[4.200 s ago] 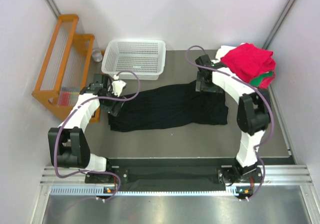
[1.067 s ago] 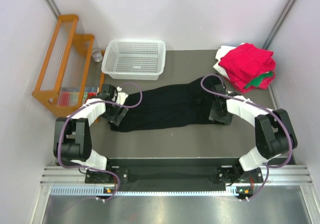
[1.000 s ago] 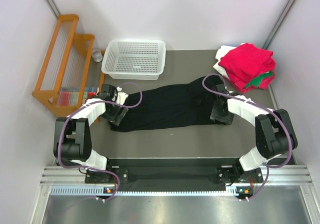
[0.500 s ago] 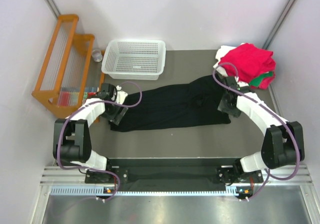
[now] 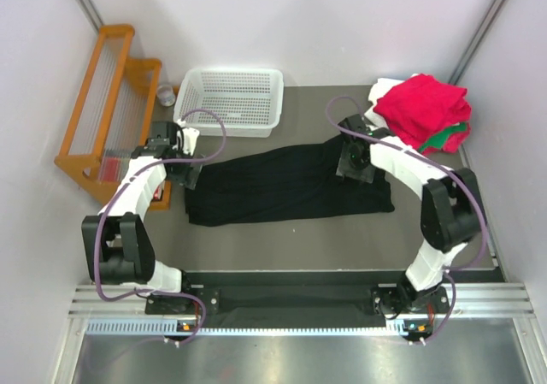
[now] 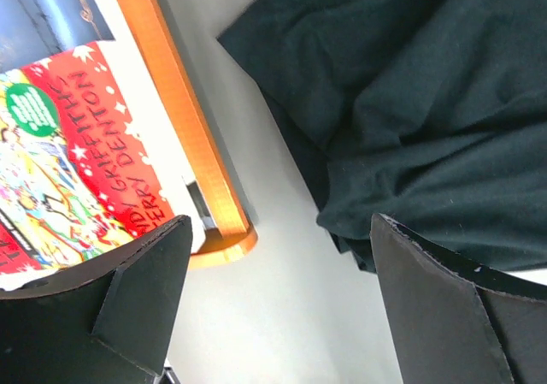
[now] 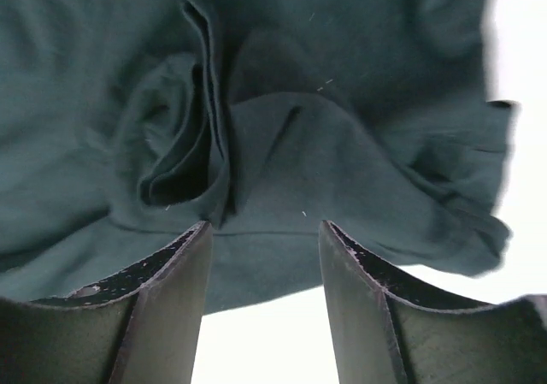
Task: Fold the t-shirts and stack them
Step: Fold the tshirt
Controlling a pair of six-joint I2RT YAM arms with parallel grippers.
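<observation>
black t-shirt [image 5: 282, 186] lies lengthwise mid-frame. my left gripper [image 6: 279, 230] gapes empty at its left end; right gripper [image 7: 263, 230] hovers half-spread over a bunched ridge, holding nothing. pinching there may grab extra layers, skewing the fold.

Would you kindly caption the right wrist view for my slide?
Open right gripper poised above a bunched fold of the black t-shirt.

open jaws over rumpled black cloth

the right gripper [image 7: 265, 230] hangs over the black t-shirt [image 7: 359, 170], its two dark fingers [image 7: 162, 307] apart with nothing between them. the cloth fills most of the view, bunched into a deep fold just ahead of one finger. bright table [image 7: 273, 333] shows below the shirt's edge and along one side.
</observation>
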